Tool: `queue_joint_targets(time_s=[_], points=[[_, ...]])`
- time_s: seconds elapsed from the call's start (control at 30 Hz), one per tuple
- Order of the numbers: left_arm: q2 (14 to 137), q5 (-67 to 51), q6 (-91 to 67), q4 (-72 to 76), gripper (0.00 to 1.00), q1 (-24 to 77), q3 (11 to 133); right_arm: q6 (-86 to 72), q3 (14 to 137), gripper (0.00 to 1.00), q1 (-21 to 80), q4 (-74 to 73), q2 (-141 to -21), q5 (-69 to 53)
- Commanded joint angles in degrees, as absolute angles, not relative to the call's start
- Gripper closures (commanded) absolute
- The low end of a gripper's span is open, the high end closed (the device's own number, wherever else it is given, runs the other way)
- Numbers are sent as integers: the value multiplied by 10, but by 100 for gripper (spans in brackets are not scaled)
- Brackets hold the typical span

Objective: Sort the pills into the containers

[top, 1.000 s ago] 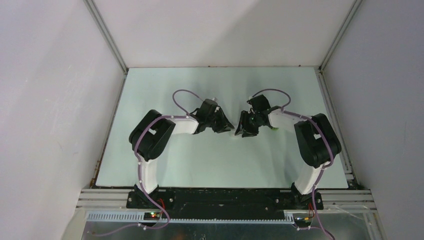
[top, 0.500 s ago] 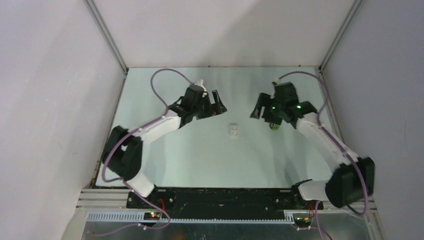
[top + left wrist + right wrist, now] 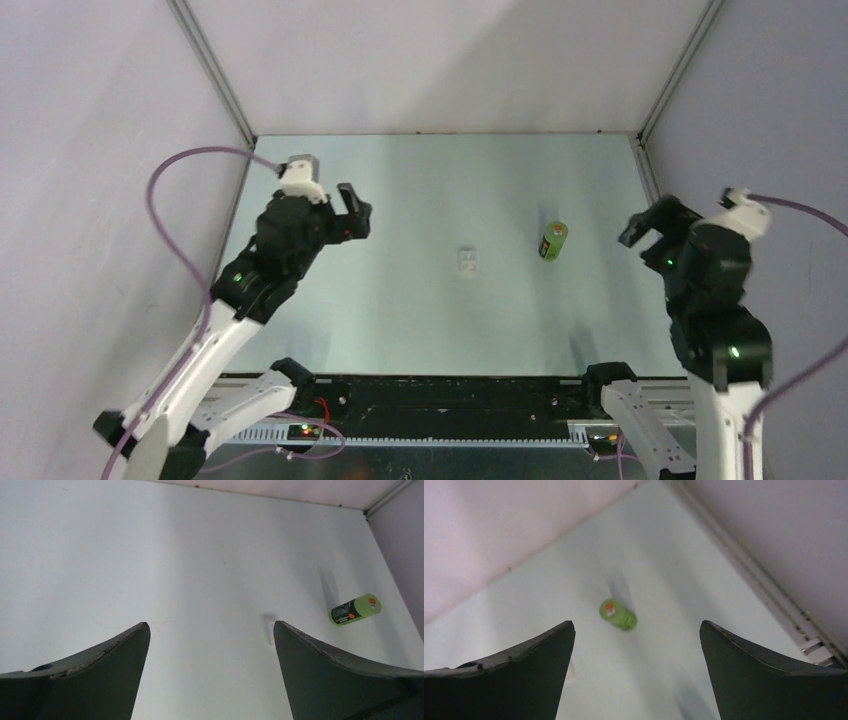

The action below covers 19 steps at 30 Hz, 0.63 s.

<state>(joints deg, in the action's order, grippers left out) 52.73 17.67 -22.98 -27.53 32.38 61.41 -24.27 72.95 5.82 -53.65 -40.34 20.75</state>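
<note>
The containers [image 3: 467, 260] show as a small clear two-cell box on the pale table, near its middle. Pills are too small to make out in any view. A green bottle [image 3: 553, 241] with an orange-marked label stands upright to the right of the box. My left gripper [image 3: 356, 212] hangs open over the table's left side, far from the box. In its wrist view the left gripper [image 3: 210, 624] holds nothing, and the bottle [image 3: 356, 609] stands at the far right. My right gripper [image 3: 645, 225] is open near the right edge. The right gripper [image 3: 636, 623] is empty too, with the bottle [image 3: 618, 614] ahead of it.
Grey walls close the table [image 3: 420, 320] in at the back, left and right. A metal rail [image 3: 650, 190] runs along the right edge, close to my right arm. Both arm bases sit on the black bar [image 3: 450, 395] at the near edge.
Both arms swung up and outward from the table's middle, left arm leftward and right arm rightward. Both grippers opened. The box and bottle, earlier hidden under them, now are in plain view.
</note>
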Motion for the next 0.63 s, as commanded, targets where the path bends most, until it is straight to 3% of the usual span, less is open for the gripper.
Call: queue_joint_targets(time_s=[0.0,0.27,0.6], points=[[445,245,-179,-356,1,324,611,-215,804,1,55,-580,-350,334],[292,300,-199,-448,1,324,638,-231,936,1,55,-618,-316,373],[187,329,-219,-481,1,324,611,-262,944,1,55,-634,-299,351]])
